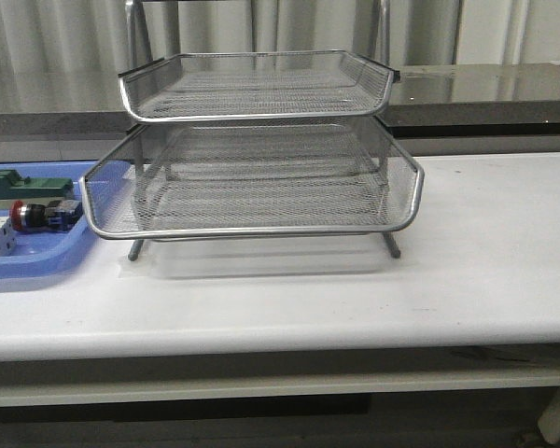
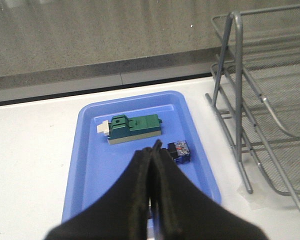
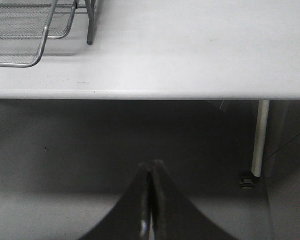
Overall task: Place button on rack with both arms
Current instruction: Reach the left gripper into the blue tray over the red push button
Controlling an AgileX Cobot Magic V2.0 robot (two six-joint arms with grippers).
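**Button in tray, both hands closed**

The left hand (image 2: 152,150) hangs pressed together, empty, above the blue tray (image 2: 90,165). The right hand (image 3: 151,167), likewise together, sits off the tabletop (image 1: 485,261) edge. The button (image 1: 39,215) lies in the tray, beside the rack (image 1: 261,187).

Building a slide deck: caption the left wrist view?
Shut left gripper above blue tray holding button and green block, rack beside.
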